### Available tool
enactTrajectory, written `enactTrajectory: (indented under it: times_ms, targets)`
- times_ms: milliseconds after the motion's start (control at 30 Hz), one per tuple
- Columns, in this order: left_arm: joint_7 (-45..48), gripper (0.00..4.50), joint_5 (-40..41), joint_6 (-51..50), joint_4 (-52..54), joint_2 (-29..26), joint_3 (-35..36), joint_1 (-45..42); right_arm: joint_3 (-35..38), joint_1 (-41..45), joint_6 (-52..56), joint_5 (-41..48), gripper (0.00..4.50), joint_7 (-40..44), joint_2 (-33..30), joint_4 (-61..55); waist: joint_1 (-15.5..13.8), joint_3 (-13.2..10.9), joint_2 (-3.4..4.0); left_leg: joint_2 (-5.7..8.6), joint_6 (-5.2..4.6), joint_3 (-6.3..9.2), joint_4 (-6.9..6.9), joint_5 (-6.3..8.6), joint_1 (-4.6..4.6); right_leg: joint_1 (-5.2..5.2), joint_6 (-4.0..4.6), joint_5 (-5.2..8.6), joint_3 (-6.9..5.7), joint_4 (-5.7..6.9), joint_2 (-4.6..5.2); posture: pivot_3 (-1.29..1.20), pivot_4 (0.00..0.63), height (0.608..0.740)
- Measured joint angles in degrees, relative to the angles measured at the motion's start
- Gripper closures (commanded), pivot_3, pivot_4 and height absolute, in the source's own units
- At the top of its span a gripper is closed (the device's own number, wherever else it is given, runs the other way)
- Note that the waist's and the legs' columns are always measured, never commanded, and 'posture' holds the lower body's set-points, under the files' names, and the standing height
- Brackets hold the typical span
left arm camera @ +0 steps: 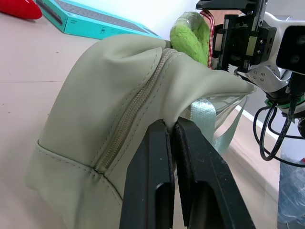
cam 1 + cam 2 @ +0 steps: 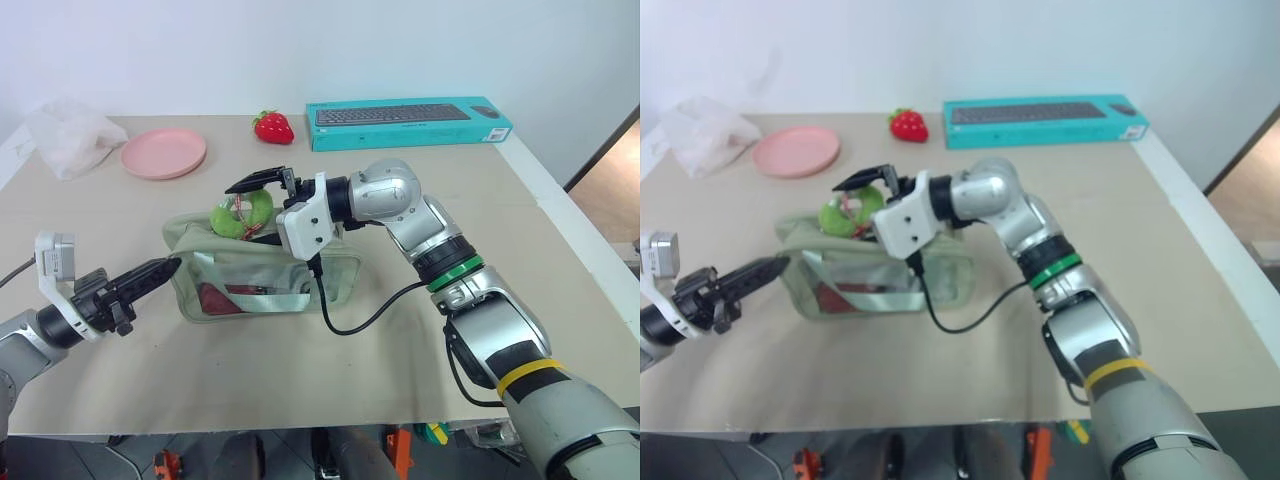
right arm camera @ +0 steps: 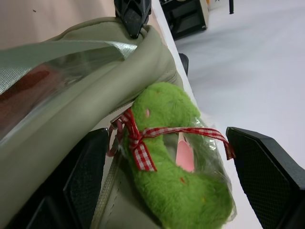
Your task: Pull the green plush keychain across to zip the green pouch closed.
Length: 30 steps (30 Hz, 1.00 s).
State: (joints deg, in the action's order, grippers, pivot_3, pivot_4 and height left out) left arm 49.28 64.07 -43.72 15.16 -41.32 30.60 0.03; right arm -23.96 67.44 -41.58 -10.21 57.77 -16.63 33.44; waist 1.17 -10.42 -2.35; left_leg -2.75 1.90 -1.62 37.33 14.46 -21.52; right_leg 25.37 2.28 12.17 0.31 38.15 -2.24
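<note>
Two black fingers of the right gripper [image 3: 167,167] stand wide apart on either side of the bright lime-green curved plush keychain [image 3: 178,176], which is tied with a red-and-white checked ribbon; neither finger presses it, so the charm is bracketed, not yet grasped. The black fingers of the left gripper [image 1: 174,176] are clenched together on a fold of fabric at the end of the pale sage-green rectangular fabric pouch [image 2: 255,275], pinning that end.

In the left eye view the pouch lies near the table's centre, the left gripper [image 2: 160,270] at its 9 o'clock end and the keychain [image 2: 240,215] on its top edge at about 12 o'clock, with the right gripper [image 2: 262,182] over it. The left wrist view shows zipper teeth already meshed along the stretch nearest the pinned end; how much of the zipper beyond the charm is open cannot be told.

Judged stage: brace set, charm reached. Left to do: close on the charm and draw it along the top.

At 12 o'clock beyond lie a red strawberry toy [image 2: 273,126] and a teal keyboard box [image 2: 410,123].
</note>
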Motion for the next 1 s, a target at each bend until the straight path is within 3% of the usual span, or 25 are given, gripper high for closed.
enactTrajectory:
  times_ms: [1000]
  targets:
    - [-1.27, 4.50, 0.01, -0.02, -0.09, 0.82, -0.66, -1.13, 1.58, 1.28, 6.44, 2.08, 0.65, 0.81, -2.28, -0.51, -0.02, 0.00, 0.00, 0.02, 0.00, -0.01, 0.00, 0.00, -0.01, 0.00, 0.00, 0.00, 0.00, 0.00, 0.02, 0.00, 0.150, 0.740]
